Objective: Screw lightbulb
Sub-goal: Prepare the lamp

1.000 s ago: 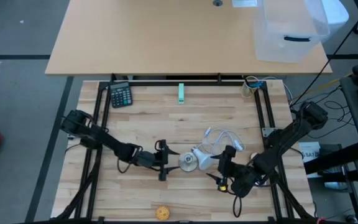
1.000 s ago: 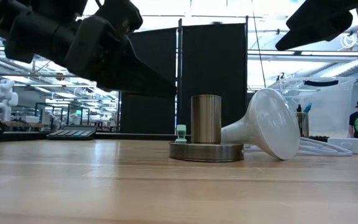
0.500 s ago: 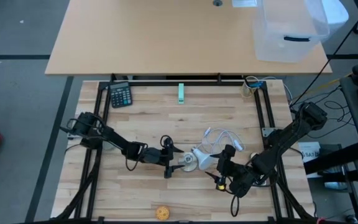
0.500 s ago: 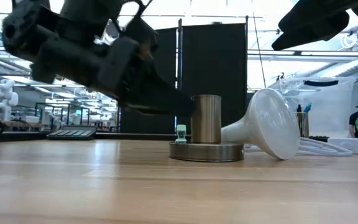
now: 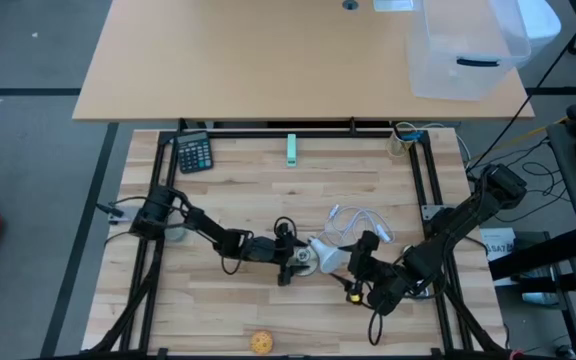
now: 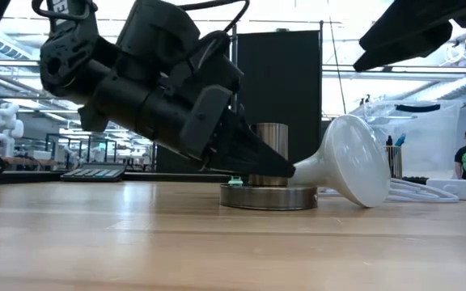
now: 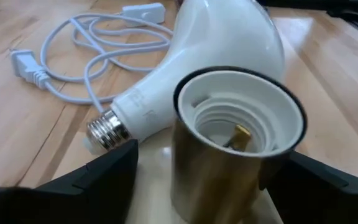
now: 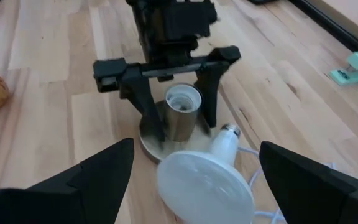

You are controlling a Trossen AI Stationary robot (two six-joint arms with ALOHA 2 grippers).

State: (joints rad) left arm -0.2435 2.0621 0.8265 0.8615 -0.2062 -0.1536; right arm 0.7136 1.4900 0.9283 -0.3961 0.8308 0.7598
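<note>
Currently the white frosted cone-necked lightbulb lies on its side on the wooden tabletop, screw base probably toward 11 o'clock, touching the brass socket. Left hand straddles the socket, spread. Right hand, spread, sits nearer the globe at 3 o'clock.

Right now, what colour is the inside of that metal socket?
White, with a brass contact at the bottom of the socket; the left wrist view shows it best.

Even bright overhead light, soft short shadows on the surface, backlit windows wash out the low view, left end effector silhouetted dark, bulb glossy with mild glare, near fingers blurred.
</note>
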